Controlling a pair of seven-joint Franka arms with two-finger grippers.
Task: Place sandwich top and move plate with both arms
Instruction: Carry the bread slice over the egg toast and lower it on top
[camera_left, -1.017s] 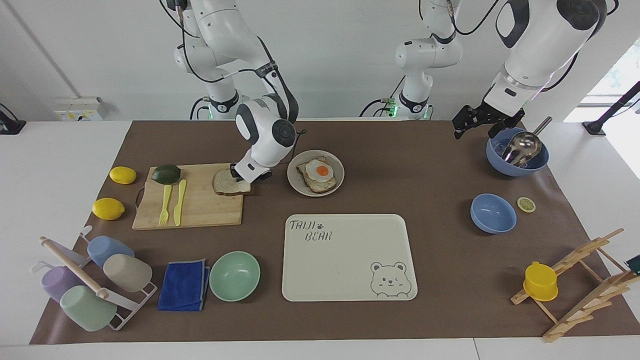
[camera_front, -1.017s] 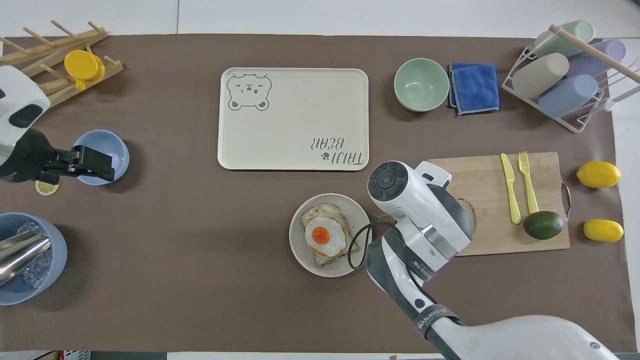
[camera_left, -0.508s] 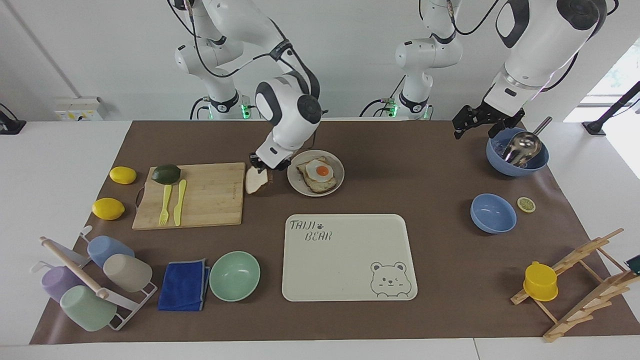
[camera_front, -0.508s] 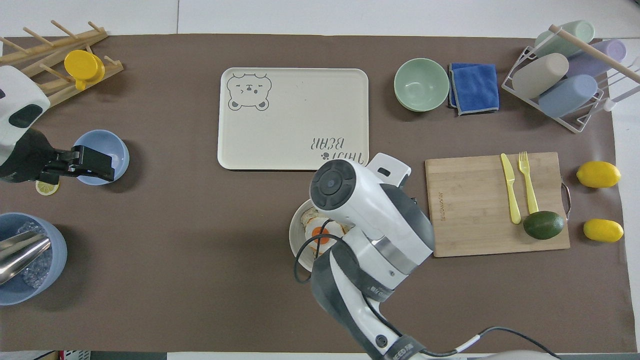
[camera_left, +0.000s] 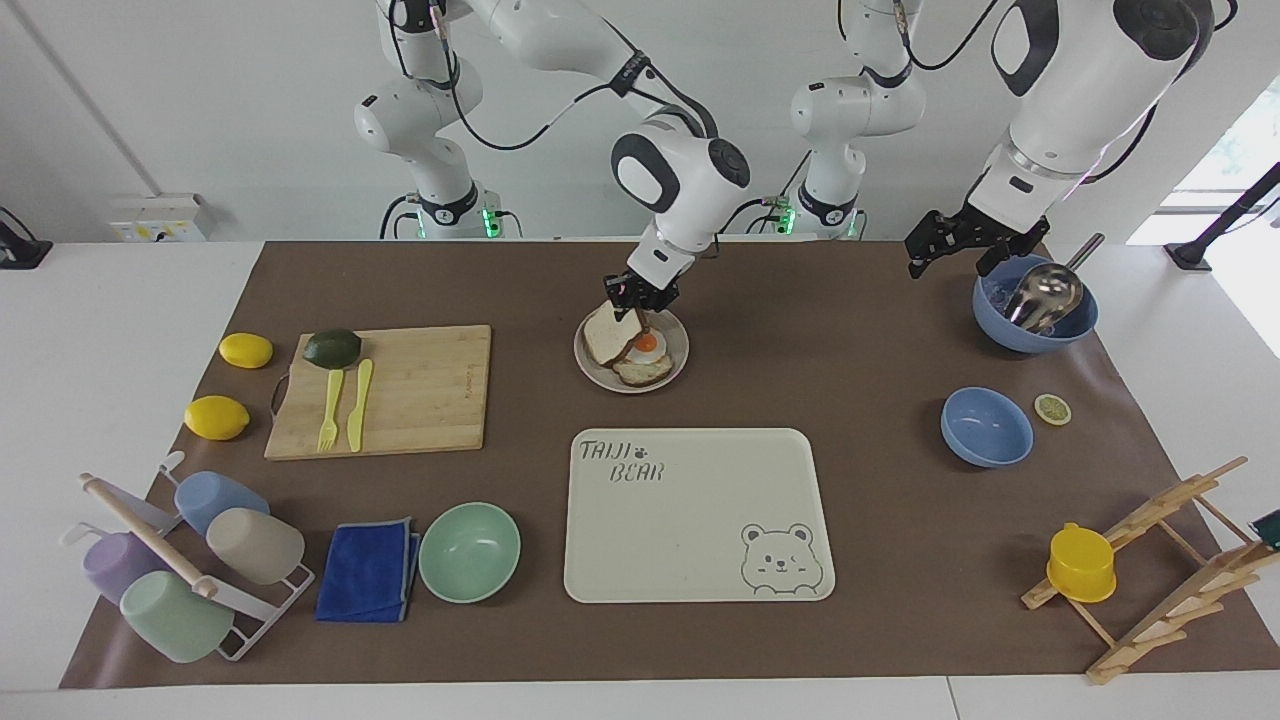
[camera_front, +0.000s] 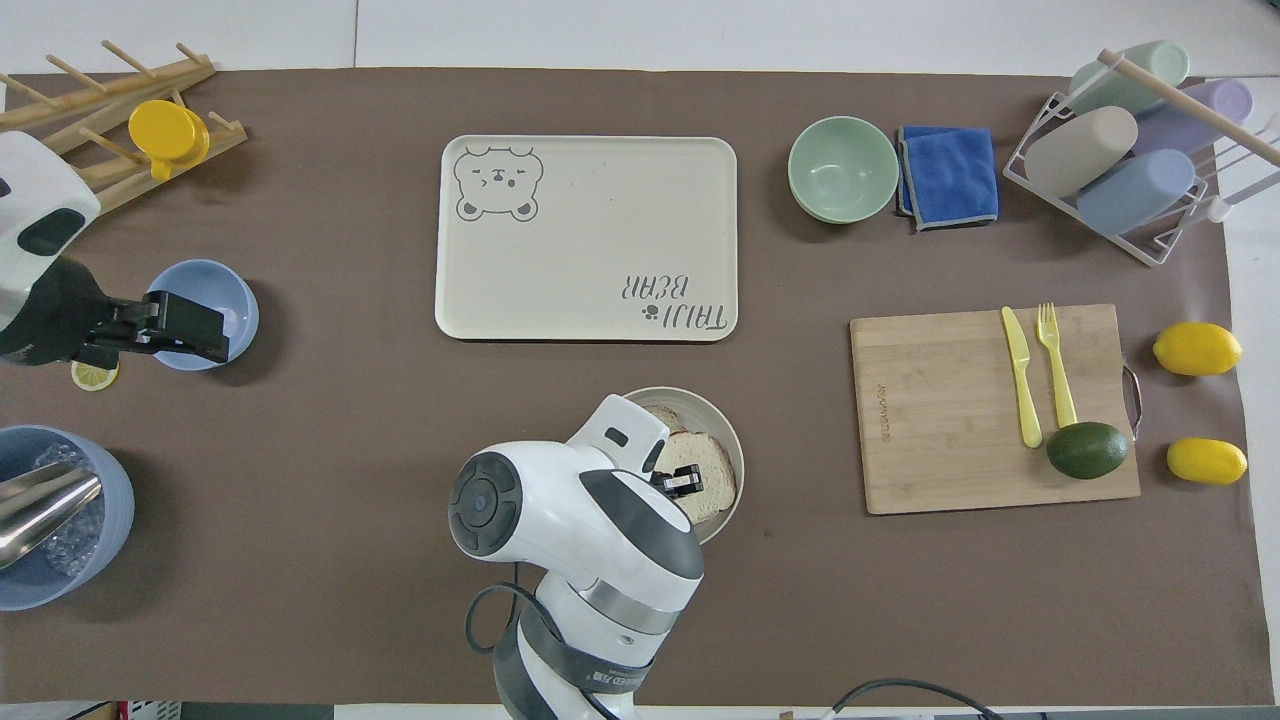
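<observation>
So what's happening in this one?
The right gripper holds a plain bread slice tilted over the plate, above the egg toast, not yet laid flat. The left gripper waits open over the table near the small empty blue bowl. The plate sits nearer the robots than the bear tray.

- A robotics lab staged as a kitchen.
- Two white jointed robot arms (camera_left: 680, 180) bolted at the top of the facing view, cables trailing, bare white wall.
- White worktop (camera_left: 120, 330) under a brown mat (camera_left: 850, 330), laid with a cutting board (camera_left: 400, 400), bowls and a cup rack (camera_left: 170, 570).
</observation>
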